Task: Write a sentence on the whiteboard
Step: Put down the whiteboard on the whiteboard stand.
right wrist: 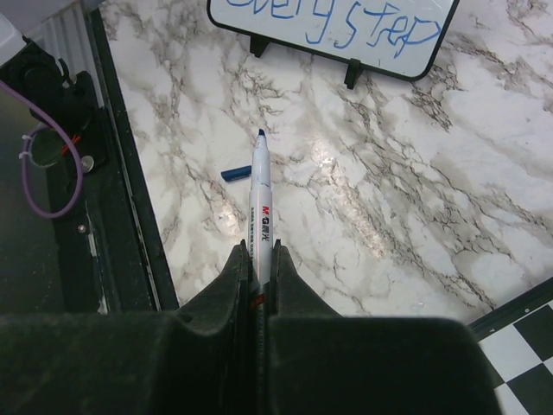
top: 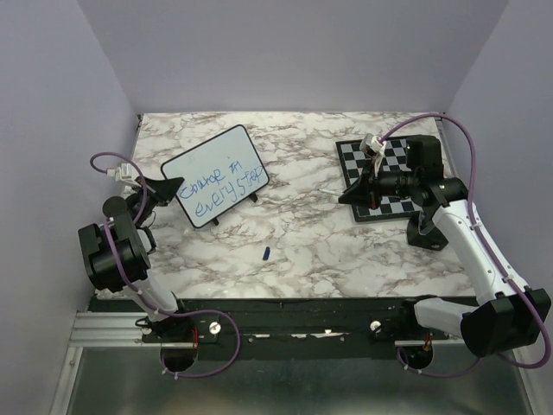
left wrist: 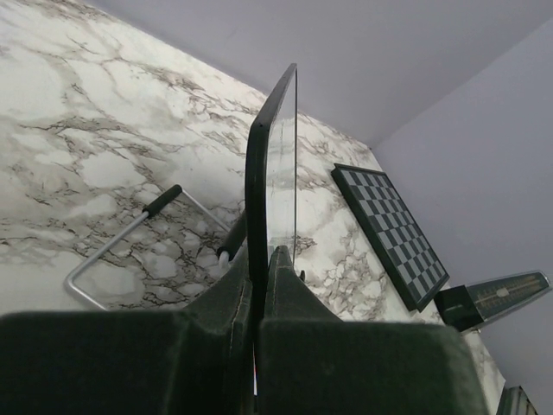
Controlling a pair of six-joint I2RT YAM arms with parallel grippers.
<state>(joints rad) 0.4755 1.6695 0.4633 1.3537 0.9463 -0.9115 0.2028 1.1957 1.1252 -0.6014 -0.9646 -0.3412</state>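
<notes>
A black rail is seen nearest, at the table's near edge, with both arm bases bolted to it. The whiteboard is propped at a slant on the left half of the marble top, well apart from the chessboard at the right. Its left edge is clamped by the left gripper; in the left wrist view the black frame is pinched edge-on between the closed fingers, with a wire stand lying behind it. The sentence is written in blue across two lines; the lower line is read as "every step", while the upper cannot be made out with certainty. The right gripper is held above the chessboard's left edge. A white marker is gripped in its closed fingers, the uncapped blue tip pointed away from the wrist. A blue cap is left lying on the bare marble between board and rail, near the marker's tip in the wrist view.
</notes>
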